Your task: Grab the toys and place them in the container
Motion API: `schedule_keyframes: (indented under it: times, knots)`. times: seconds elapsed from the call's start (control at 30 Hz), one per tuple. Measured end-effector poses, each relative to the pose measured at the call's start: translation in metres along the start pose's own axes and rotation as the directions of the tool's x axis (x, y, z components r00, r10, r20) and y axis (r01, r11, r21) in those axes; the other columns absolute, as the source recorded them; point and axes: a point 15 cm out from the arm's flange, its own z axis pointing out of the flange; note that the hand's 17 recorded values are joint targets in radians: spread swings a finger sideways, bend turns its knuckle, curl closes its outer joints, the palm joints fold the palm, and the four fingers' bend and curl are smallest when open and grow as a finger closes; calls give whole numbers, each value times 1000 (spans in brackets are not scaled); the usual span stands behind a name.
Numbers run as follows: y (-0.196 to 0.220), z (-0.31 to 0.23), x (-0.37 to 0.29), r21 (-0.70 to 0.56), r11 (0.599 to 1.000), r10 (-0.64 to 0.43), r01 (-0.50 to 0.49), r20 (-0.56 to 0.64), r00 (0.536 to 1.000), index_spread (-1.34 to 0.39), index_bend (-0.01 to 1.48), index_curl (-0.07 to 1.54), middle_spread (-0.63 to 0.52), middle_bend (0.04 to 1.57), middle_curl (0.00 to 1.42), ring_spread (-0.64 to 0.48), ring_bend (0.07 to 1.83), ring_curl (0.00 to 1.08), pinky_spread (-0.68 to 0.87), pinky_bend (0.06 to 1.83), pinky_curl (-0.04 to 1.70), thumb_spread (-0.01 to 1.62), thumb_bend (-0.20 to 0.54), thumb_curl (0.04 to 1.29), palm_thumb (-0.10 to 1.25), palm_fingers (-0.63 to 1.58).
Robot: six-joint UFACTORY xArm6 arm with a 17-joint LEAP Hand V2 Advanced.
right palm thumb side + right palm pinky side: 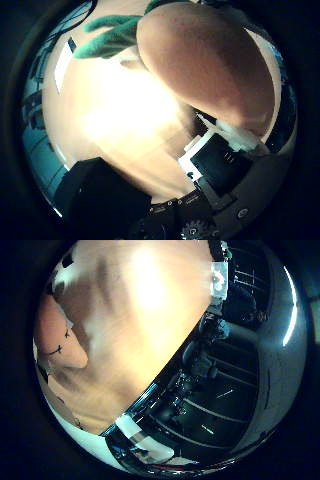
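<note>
An orange plush carrot toy with green felt leaves fills much of the thumb side view, very close to my palm. A white and black finger of my hand curls up against the carrot's end away from the leaves. The carrot hangs over the light wooden table, which lies farther off. An orange-pink soft shape with black stitch marks shows in the little finger side view; I cannot tell whether it is the same toy. No container is in view.
The table's edge runs across the little finger side view, with dark floor and black equipment beyond it. A white patch lies on the table near the leaves. A white surface borders the wood.
</note>
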Motion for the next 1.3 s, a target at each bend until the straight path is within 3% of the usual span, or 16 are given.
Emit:
schedule_keyframes:
  times: [0.33, 0.53, 0.8, 1.03, 1.3]
  knots:
    - [32, -77, 77, 134, 990, -52, 44, 57, 997, -405, 1006, 689, -372, 580, 553, 60, 222, 166, 463, 182, 152, 804, -22, 616, 995, 517]
    - [83, -114, 114, 123, 987, -110, 102, 60, 992, -404, 995, 702, -395, 583, 592, 39, 223, 183, 444, 184, 154, 788, -24, 635, 986, 521]
    - [148, -176, 146, 208, 967, -162, 148, 54, 985, -404, 987, 716, -397, 579, 631, 37, 215, 196, 439, 184, 155, 781, -25, 648, 977, 521]
    - [202, -239, 142, 331, 919, -238, 213, 37, 971, -413, 990, 721, -409, 569, 655, 32, 204, 203, 446, 185, 152, 768, -25, 656, 978, 532]
    - [254, -283, 105, 462, 828, -355, 317, -6, 935, -413, 983, 718, -421, 560, 676, 9, 207, 210, 452, 182, 144, 759, -25, 663, 972, 554]
